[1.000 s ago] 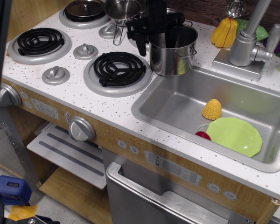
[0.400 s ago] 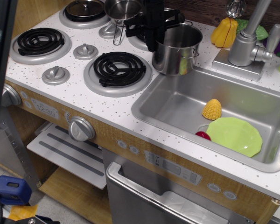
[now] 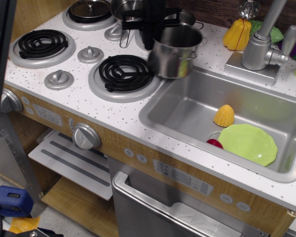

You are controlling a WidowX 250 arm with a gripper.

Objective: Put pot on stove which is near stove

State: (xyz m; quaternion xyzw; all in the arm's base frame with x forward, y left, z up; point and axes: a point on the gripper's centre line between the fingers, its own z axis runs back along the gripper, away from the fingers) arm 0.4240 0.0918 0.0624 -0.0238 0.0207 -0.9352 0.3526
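Pot (image 3: 174,53) tilted, held by pincer (image 3: 149,30), beside stove (image 3: 125,72).

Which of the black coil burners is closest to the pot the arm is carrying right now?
The front burner beside the sink. The pot hangs at its right edge, held by the gripper; the left burner and the lidded back one sit farther off.
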